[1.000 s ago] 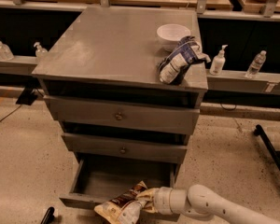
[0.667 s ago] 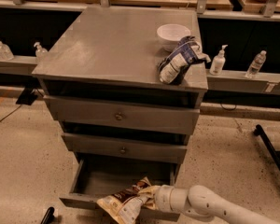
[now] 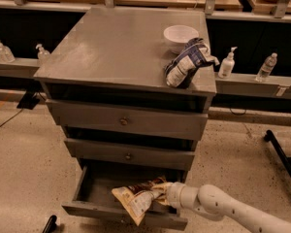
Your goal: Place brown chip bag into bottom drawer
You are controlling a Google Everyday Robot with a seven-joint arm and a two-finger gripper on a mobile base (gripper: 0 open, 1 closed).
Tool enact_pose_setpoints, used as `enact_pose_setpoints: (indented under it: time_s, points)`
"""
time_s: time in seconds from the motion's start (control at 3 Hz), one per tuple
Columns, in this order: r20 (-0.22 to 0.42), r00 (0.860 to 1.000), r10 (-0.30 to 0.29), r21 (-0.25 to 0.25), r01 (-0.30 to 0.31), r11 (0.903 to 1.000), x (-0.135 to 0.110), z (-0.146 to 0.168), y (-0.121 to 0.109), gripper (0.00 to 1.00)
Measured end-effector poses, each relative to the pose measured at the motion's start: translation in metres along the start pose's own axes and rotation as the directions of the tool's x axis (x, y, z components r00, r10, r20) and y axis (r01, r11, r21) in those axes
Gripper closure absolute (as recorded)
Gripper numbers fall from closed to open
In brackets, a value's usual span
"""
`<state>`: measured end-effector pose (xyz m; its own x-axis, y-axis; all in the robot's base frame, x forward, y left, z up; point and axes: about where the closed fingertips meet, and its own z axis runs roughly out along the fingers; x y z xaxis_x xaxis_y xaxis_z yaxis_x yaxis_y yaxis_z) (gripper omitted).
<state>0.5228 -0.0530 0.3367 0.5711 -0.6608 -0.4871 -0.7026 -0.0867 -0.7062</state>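
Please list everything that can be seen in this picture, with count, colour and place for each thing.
cabinet: one, grey, centre.
closed drawers: two, grey, above the bottom drawer.
bottom drawer: one, grey, pulled open, lowest in the cabinet.
brown chip bag: one, brown and cream, across the bottom drawer's front edge.
bowl: one, white, on the cabinet top, back right.
blue and white bag: one, on the cabinet top, just in front of the bowl.
bottles: four, pale, on the ledge behind, two at each side.
arm: one, white, entering from lower right.
gripper: one, pale, at the chip bag's right end, over the bottom drawer.
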Motion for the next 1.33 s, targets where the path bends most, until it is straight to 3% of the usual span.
enact_pose_setpoints:
  time_s: [0.33, 0.67, 1.33]
  points:
    - [-0.008, 1.0, 0.028, 0.002, -0.028, 0.9996, 0.023, 0.008, -0.003, 1.0]
    - [-0.04, 0.997, 0.06, 0.017, -0.06, 0.9981, 0.039, 0.021, -0.003, 0.82]
    - [-0.042, 0.997, 0.064, 0.019, -0.063, 0.9978, 0.04, 0.025, -0.004, 0.36]
